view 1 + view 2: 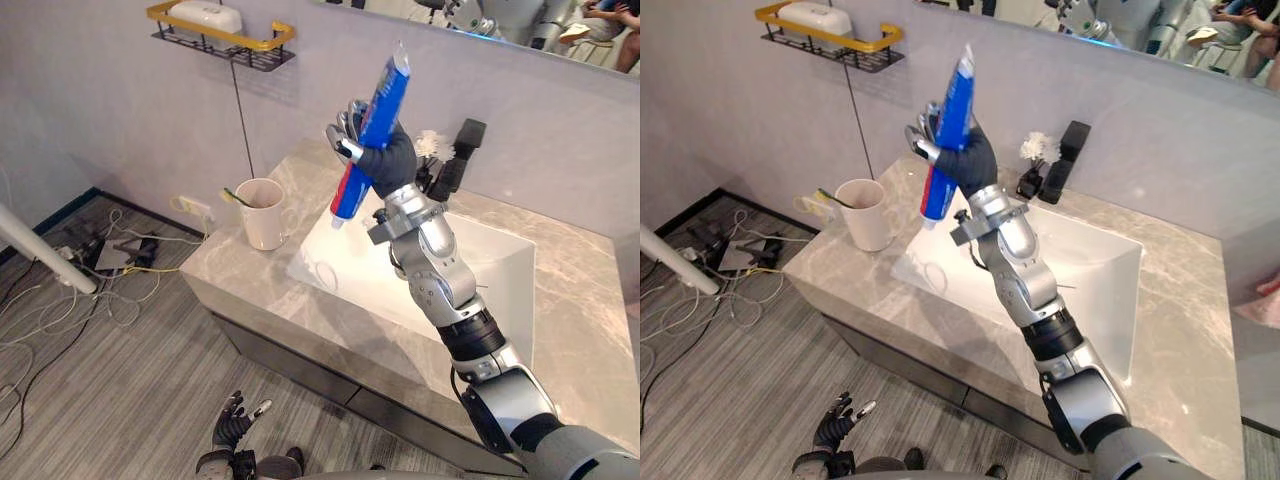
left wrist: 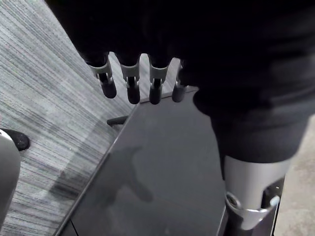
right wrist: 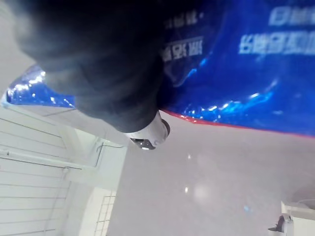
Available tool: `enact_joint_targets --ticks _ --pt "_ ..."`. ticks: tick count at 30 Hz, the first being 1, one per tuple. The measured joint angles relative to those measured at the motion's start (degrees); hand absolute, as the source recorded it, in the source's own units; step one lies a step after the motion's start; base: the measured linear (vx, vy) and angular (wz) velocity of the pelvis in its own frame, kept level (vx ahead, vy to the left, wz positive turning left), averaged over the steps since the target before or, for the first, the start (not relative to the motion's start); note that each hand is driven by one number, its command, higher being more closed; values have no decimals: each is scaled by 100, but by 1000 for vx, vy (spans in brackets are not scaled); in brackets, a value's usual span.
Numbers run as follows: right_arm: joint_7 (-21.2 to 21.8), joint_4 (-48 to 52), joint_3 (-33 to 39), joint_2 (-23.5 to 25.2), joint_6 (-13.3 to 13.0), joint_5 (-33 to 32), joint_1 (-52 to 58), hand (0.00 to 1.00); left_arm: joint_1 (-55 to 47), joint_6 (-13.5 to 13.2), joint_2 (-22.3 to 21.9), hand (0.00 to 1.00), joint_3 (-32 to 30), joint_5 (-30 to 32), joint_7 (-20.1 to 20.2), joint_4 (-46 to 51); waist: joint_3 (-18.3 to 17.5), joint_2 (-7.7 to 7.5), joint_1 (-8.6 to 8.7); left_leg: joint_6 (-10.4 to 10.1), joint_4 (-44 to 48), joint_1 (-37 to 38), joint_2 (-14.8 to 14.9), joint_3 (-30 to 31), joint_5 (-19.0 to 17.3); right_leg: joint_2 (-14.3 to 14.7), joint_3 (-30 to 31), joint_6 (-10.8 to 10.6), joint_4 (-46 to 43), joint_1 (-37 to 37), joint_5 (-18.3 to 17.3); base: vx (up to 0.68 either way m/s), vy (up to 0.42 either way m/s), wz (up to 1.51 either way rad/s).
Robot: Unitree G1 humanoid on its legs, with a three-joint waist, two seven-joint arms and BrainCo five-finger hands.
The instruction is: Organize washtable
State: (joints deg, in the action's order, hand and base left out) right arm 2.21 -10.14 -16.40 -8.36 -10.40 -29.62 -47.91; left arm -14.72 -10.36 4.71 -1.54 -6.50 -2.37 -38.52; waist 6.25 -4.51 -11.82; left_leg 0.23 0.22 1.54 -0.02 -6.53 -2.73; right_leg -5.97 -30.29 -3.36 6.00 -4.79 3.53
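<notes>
The silver dark-tipped fingers of the right hand are curled tightly round the middle of a blue plastic toothpaste tube, with the thumb on its other side. The tube bears white lettering, seen close in the right wrist view, and a red band near its white capped end. It stands nearly upright in the grip, crimped end up and cap down, raised in the air above the far left corner of the white rectangular sink.

The sink is set into a grey marbled washtable counter. On the counter just left of the sink stands a cream ceramic mug with a yellow-green toothbrush leaning in it. At the sink's far edge is a black angular faucet, with a small white flower sprig beside it.

The left hand hangs low near the striped floor, its fingers loosely straight and holding nothing.
</notes>
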Motion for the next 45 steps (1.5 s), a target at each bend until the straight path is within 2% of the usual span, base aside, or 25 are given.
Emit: enact_joint_targets --ticks 11,13,15,22,29,38,45 --pt "-590 -1026 118 9 -52 448 -1073 100 -70 47 319 0 135 46 9 -157 305 -26 -335 -1 135 -223 -17 300 -1 0 -305 -27 -19 10 -68 12 7 15" --pt "-680 -1215 183 12 -51 448 -1234 100 -108 52 351 0 136 59 6 -158 357 -34 -347 -1 196 -319 -27 415 -1 0 -430 -28 -19 21 -69 6 7 28" --pt "-750 -1368 220 5 -50 461 -1337 100 -161 53 362 0 137 61 2 -157 424 -39 -469 -1 223 -349 -28 447 -2 2 -456 -28 -19 25 -70 21 23 12" --pt "-882 -1842 238 60 -43 611 -1640 100 -252 48 418 0 186 59 -9 -157 529 -40 -575 -2 325 -512 -45 551 -3 -2 -581 -10 -20 77 -83 11 18 8" --pt "-975 -2283 240 61 -22 631 -1741 100 -254 48 487 0 299 57 -19 -157 629 -28 -631 -4 467 -690 -48 715 -6 16 -752 8 -20 112 -112 3 15 11" --pt "-982 -2303 256 35 -19 666 -1784 100 -254 46 514 0 344 55 -20 -158 751 -7 -645 -5 501 -782 -60 804 -5 21 -857 8 -20 143 -131 28 30 6" --pt "-1003 -2550 258 8 15 717 -2000 100 -255 47 515 0 392 47 -20 -160 816 63 -647 -5 519 -800 -58 797 -6 23 -852 9 -21 158 -146 28 30 0"
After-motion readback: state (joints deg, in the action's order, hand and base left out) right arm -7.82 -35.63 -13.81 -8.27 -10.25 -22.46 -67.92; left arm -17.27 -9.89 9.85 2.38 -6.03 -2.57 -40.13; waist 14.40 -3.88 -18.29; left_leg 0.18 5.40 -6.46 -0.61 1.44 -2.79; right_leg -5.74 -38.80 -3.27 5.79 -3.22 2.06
